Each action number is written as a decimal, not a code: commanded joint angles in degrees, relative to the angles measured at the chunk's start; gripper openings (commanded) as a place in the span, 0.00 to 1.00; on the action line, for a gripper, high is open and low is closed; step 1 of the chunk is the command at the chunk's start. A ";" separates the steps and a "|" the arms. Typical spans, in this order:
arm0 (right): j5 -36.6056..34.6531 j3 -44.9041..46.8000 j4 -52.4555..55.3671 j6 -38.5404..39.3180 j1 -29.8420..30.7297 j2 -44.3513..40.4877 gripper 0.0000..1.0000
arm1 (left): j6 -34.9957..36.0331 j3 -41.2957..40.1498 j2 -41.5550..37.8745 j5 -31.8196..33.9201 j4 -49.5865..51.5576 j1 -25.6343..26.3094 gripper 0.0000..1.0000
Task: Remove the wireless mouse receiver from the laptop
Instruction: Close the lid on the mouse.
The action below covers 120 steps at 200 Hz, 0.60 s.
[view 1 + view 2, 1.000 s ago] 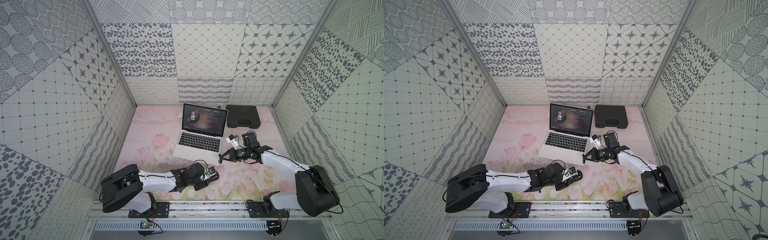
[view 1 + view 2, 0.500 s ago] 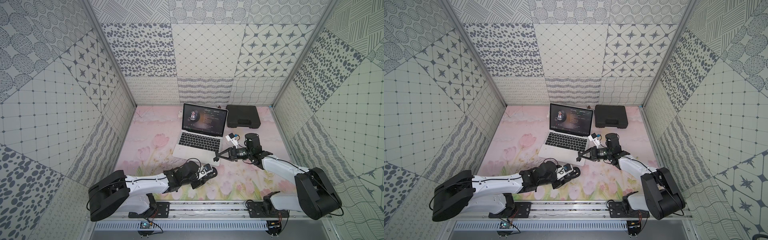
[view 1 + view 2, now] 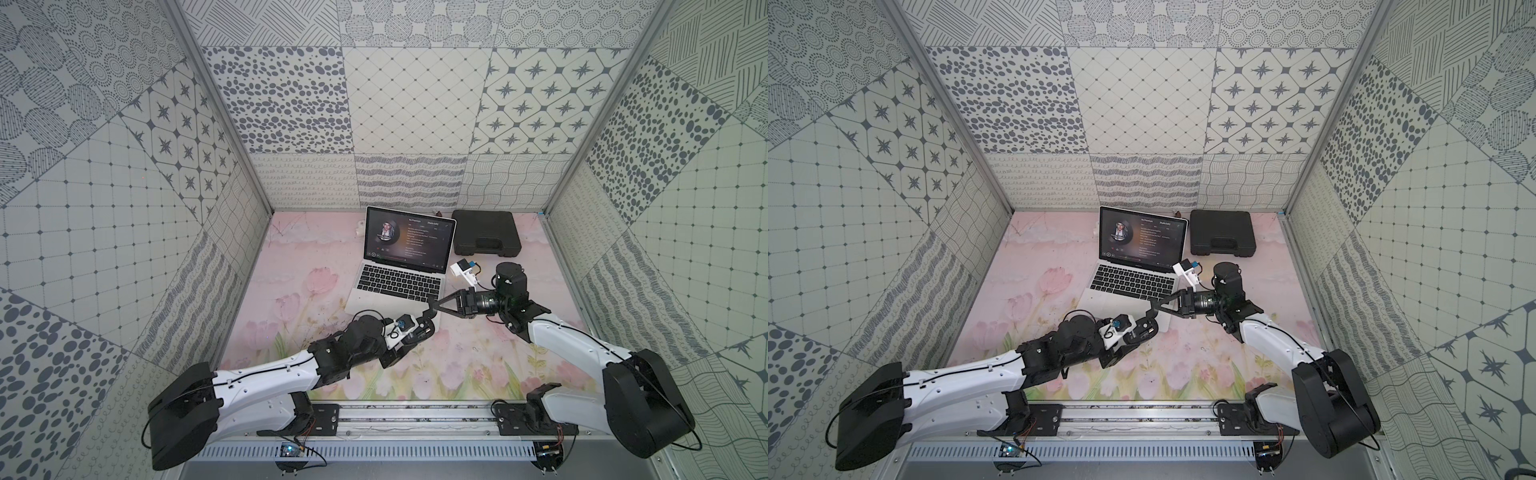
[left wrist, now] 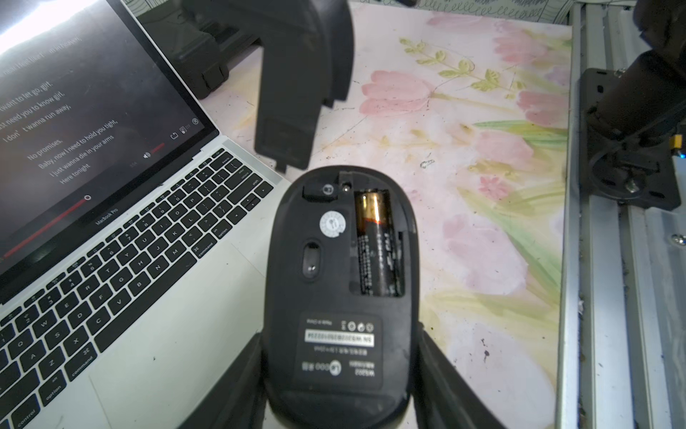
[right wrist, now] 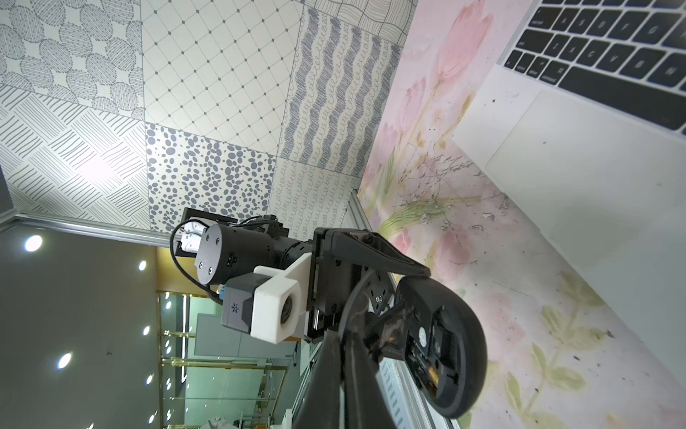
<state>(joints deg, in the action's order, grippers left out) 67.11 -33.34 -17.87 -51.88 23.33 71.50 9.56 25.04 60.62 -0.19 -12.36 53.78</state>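
Where the pink flower mat (image 3: 299, 291) reaches its far side, the laptop (image 3: 397, 284) stands open in both top views. It is thin and silver, with black keys and a dark screen showing a round face picture. A black plastic case (image 3: 486, 237) with a handle shape lies just to its right. By the laptop's near right corner, the left gripper (image 3: 411, 338) squeezes a smooth black oval mouse (image 3: 420, 330). The right gripper (image 3: 432, 308) pinches a thin, dark, curved piece just beside the mouse's end. The wireless mouse receiver is too tiny to find from up here. From the left wrist, the mouse (image 4: 341, 297) shows its flat belly. It has a black and gold battery (image 4: 375, 241) in an open hole, a round white sticker (image 4: 332, 224), and a label (image 4: 341, 338) with upside-down print too small to read. A little black block (image 4: 315, 190) sits in a slot by the battery's end. It could be the receiver, but I cannot be sure. The laptop reads "MacBook Pro" and its screen says "No promises". From the right wrist, the pinched fingers (image 5: 345, 371) are blurry and cut off, so the piece they hold is hard to make out.
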 commanded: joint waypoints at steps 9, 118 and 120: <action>1.50 -2.84 -1.20 0.12 2.52 -1.57 0.00 | -0.59 1.40 -1.74 -2.45 -1.79 -0.74 0.00; 3.09 -2.51 0.20 0.13 3.19 -0.63 0.00 | -0.35 1.52 -2.97 -2.53 -1.49 -1.66 0.00; 3.04 -2.51 0.20 0.16 3.20 -0.59 0.00 | -0.34 1.53 -2.99 -2.47 -1.54 -1.70 0.00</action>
<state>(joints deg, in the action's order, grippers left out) 69.21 -34.76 -16.67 -52.10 26.00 71.18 9.39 25.54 58.00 -1.39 -12.16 52.45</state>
